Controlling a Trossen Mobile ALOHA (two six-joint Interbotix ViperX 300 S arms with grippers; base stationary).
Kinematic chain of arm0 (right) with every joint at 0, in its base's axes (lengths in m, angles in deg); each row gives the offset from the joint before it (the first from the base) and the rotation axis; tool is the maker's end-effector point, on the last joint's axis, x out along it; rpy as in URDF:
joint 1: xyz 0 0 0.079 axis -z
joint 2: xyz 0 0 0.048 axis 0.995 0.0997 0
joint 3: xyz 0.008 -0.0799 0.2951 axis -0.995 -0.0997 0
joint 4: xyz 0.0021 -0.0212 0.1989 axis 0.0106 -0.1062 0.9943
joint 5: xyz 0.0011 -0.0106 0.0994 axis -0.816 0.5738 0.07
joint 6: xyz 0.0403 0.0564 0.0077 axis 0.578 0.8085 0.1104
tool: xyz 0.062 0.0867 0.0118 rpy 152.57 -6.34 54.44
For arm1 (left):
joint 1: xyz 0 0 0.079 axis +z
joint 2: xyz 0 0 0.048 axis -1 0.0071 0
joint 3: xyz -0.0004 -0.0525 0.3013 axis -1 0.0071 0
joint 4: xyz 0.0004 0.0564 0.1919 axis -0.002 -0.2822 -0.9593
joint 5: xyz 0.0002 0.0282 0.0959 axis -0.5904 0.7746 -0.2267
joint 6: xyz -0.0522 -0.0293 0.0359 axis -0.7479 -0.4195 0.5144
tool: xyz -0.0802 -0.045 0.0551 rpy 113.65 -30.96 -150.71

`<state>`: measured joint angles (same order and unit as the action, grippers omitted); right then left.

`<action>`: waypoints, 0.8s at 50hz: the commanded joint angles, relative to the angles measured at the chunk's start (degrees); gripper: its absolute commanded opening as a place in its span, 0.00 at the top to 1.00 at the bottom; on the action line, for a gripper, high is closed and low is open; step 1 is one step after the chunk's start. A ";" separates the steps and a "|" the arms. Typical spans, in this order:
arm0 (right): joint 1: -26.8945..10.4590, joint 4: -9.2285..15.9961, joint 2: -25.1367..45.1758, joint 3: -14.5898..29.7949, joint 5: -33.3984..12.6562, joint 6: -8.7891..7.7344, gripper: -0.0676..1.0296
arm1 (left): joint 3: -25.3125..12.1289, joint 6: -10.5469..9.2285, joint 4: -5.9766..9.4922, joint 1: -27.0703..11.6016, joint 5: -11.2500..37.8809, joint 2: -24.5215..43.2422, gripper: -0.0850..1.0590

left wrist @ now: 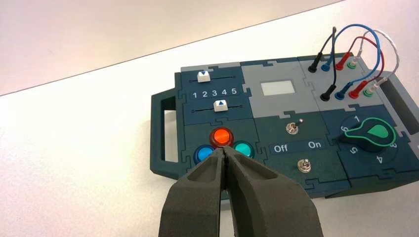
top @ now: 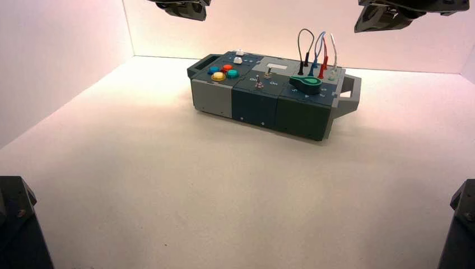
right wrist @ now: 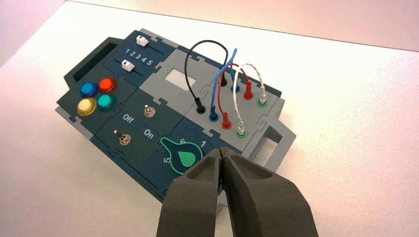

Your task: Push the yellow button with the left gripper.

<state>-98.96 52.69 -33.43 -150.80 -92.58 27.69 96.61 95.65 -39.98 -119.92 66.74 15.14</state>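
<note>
The yellow button (top: 218,76) is the front one of a cluster of small round buttons at the left end of the box (top: 255,103). It also shows in the right wrist view (right wrist: 86,106), beside the blue, red and teal buttons. My left gripper (top: 182,8) hangs high in front of the box's left end. In the left wrist view its fingers are shut and empty (left wrist: 225,150). They cover the yellow button there, with the red button (left wrist: 221,137) just beyond the tips. My right gripper (top: 392,15) is high in front of the box's right end, shut and empty (right wrist: 221,152).
The box carries two white sliders (left wrist: 203,76), a grey panel with a small window (left wrist: 277,88), two toggle switches (left wrist: 293,128) by "Off" and "On" lettering, a green knob (left wrist: 370,134) and looped wires (top: 316,53) in sockets. Walls stand behind and to the left. Black arm bases (top: 17,224) fill the front corners.
</note>
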 commanded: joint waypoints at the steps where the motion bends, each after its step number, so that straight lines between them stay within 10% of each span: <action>1: -0.35 -0.09 -0.44 1.49 0.44 -0.18 0.96 | -1.14 0.26 -0.18 -0.09 -0.62 -0.62 0.95; 40: -0.26 -0.26 -0.44 1.32 0.53 -0.35 0.96 | -5.10 2.37 -0.35 -0.09 8.35 2.02 0.95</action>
<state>-99.04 52.60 -33.35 -150.80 -92.58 27.60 93.97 97.41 -40.15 -119.92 73.33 17.25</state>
